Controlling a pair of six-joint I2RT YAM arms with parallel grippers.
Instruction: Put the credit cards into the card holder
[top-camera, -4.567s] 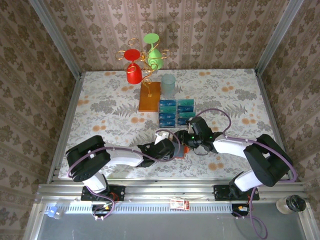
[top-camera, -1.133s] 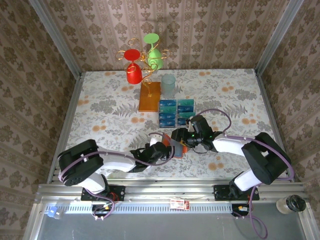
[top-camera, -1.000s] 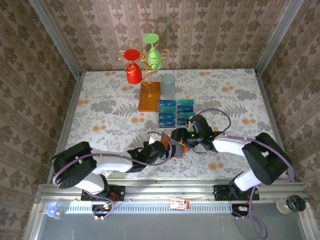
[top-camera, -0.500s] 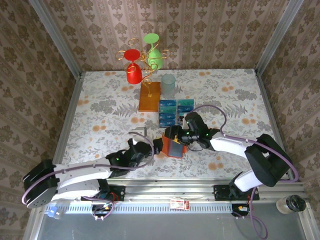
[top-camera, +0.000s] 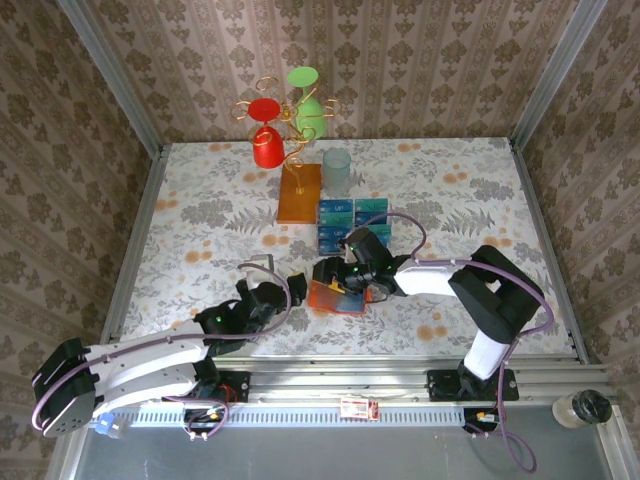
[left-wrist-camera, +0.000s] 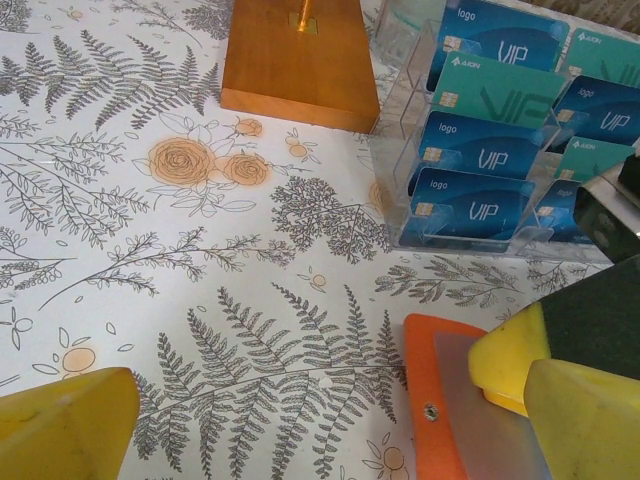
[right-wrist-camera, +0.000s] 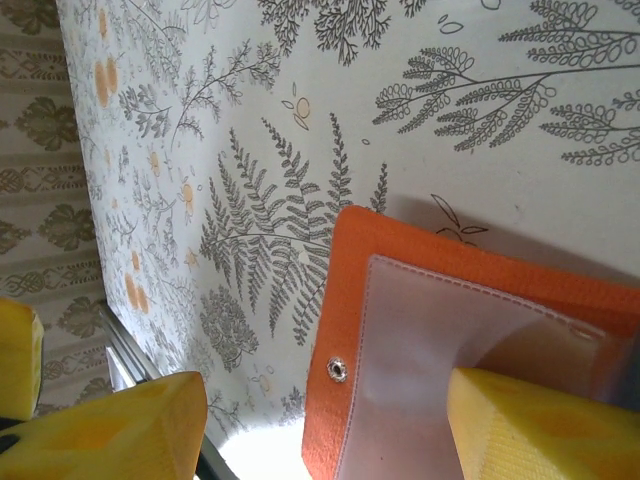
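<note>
Card holder (top-camera: 335, 298) lies open near the table's front middle, a gripper on each side.

The left gripper (top-camera: 297, 288) sits just left of the holder with its jaws at full spread and nothing between them. In its wrist view (left-wrist-camera: 320, 425) one yellow finger (left-wrist-camera: 585, 420) overlaps the holder's clear pocket; I can't tell if it touches. The card holder (left-wrist-camera: 425, 400) is flat on the floral tablecloth (top-camera: 200, 200), pocket side up, snap on the orange edge (right-wrist-camera: 350, 260). The right gripper (top-camera: 330, 278) is over it with jaws parted (right-wrist-camera: 325, 430). One pad (right-wrist-camera: 540, 425) is on the clear pocket and the other is off the holder over bare cloth, so nothing is clamped. In the back row is the stand's orange-brown base (top-camera: 299, 192). Just to its right the credit cards (top-camera: 352, 222), blue and teal, stand in a clear tiered rack (left-wrist-camera: 400, 110) just behind the holder.
</note>
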